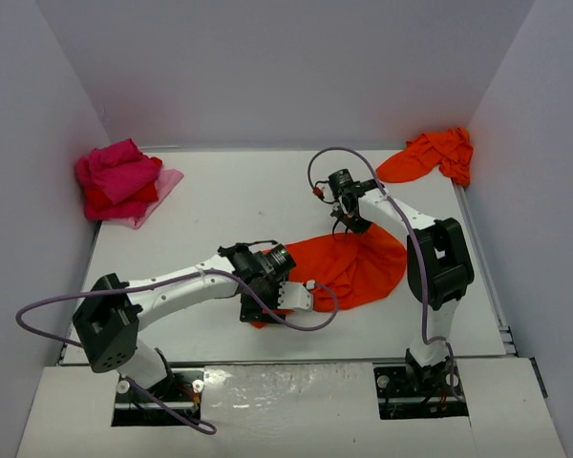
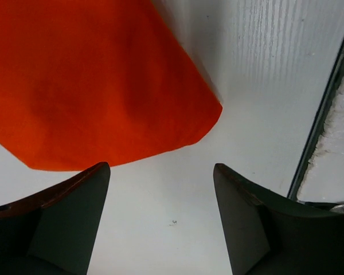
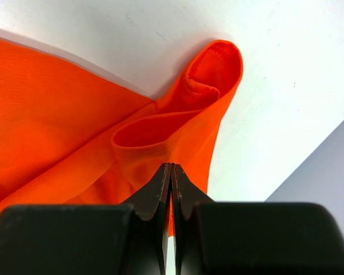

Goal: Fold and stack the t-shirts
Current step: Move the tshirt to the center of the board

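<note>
For spreading, the right gripper point(image 3: 171, 168) clamps the orange t-shirt point(image 1: 363, 270) at its 12 o'clock edge; the left gripper point(image 2: 160, 167), jaws apart, probably must next take the 8 o'clock corner.

You have a white surface point(image 1: 239, 200) boxed by plain pale walls point(image 1: 267, 67) at nine, twelve and three o'clock.

The t-shirt point(image 1: 363, 267) is plain orange-red, the table point(image 1: 220, 200) white, the pile point(image 1: 119, 181) magenta-pink.
</note>
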